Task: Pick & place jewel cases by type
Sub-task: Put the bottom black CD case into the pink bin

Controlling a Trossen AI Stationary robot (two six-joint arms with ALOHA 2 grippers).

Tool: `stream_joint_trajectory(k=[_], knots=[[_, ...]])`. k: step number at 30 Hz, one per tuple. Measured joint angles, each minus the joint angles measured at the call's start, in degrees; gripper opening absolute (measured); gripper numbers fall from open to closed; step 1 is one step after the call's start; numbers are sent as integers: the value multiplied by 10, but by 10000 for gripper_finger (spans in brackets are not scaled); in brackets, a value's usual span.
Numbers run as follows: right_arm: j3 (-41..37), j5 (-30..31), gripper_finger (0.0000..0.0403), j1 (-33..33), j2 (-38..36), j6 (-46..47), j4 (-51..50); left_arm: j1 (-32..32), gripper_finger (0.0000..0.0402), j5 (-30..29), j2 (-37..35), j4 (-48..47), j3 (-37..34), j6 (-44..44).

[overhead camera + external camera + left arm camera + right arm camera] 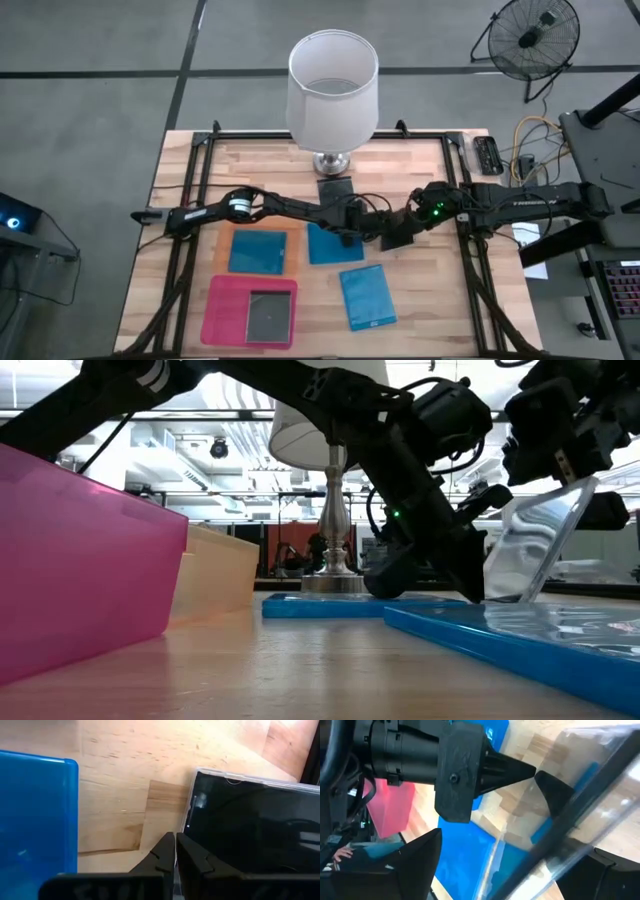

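Risk lay in collision: right gripper was closing around a tilted clear jewel case beside the left gripper, fingers closed on the case's edge.

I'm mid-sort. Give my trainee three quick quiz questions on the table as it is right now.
1. True or false: the right gripper holds a clear case tilted above the table.
2. What lies on the pink sheet? A) a blue case B) a dark case C) a lamp
3. Fill in: the case on the orange sheet is ____.

Key: 1 false; 2 B; 3 blue.
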Motion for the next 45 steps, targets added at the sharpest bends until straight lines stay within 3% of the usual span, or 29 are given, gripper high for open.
stream_joint_trajectory(k=[11,38,45], knots=[[0,0,313,0,1,7,-30,-3,0,5,-1,0,0,0],[-3,30,65,-1,1,6,-45,-4,0,7,-2,-2,-1,0],[-3,30,23,-1,0,-7,-78,-6,0,9,-2,-2,-1,1]])
